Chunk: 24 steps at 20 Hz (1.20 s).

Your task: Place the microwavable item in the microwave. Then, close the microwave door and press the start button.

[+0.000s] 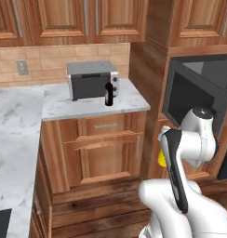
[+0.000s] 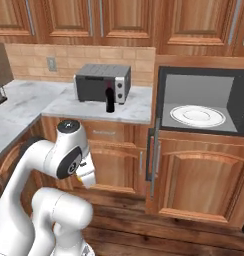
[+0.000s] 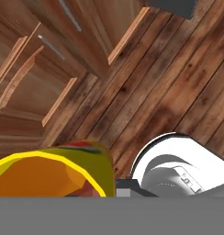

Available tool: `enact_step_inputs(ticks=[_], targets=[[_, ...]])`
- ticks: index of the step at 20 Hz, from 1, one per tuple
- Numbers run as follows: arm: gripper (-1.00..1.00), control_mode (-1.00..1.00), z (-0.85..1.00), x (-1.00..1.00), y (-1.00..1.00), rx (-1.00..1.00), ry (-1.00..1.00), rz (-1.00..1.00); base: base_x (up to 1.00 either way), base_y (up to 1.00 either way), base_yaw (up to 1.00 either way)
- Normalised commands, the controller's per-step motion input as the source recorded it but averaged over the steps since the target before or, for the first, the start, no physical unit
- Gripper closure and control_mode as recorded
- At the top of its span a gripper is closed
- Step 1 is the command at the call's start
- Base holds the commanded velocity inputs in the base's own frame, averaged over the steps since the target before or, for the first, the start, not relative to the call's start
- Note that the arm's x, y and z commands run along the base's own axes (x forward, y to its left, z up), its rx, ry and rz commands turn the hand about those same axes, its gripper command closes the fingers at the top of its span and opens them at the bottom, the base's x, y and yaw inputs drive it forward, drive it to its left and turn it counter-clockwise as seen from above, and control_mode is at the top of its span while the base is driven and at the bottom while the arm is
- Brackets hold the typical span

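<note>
The jaws grip the yellow mug (image 3: 49, 172) low over the floor, near the cabinets. Lift it level, swing right past the open door (image 1: 192, 100), and set it on the microwave (image 2: 201, 102) plate (image 2: 197, 115).

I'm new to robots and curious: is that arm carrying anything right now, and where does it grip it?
It appears to carry the yellow mug, low beside the arm. The exact place of the grip cannot be told.
</note>
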Motion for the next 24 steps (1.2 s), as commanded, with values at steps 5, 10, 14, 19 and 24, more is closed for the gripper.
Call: enact_step_inputs(ticks=[5,10,14,19,24], targets=[[1.0,1.0,0.0,0.0,0.0,0.0,0.0,0.0,-0.63,-0.92,-0.09],[1.0,1.0,0.0,0.0,0.0,0.0,0.0,0.0,-0.12,-0.99,-0.05],[1.0,1.0,0.0,0.0,0.0,0.0,0.0,0.0,0.16,-0.77,0.0],[1.0,1.0,0.0,0.0,0.0,0.0,0.0,0.0,0.35,-0.42,0.04],[1.0,1.0,0.0,0.0,0.0,0.0,0.0,0.0,0.51,0.0,0.14]])
